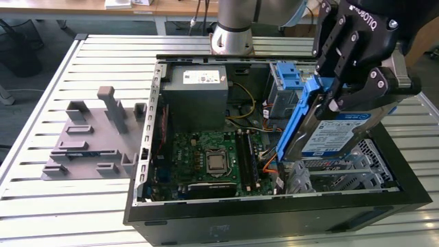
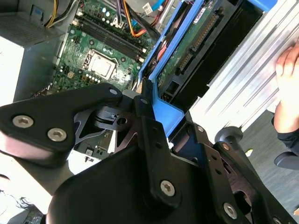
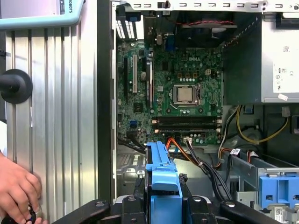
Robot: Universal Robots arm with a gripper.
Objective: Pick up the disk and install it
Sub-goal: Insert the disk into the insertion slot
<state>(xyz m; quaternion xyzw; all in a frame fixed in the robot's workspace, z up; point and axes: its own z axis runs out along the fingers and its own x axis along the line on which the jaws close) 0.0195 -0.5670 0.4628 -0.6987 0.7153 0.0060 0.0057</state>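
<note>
- Exterior view: gripper [image 1: 346,98] clamps the disk [image 1: 334,135] by its blue bracket [image 1: 299,113], on edge, so its body hangs free.
- Disk sits tilted above the drive bay [image 1: 343,174] of the computer case [image 1: 274,216], probably lining up to slot in.

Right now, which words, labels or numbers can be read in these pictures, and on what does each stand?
Label on the disk: print too small to read.
White sticker on the grey box: too small to read.
Lettering on the gripper: not clear enough to quote.
Circuit board: markings too small.
</note>
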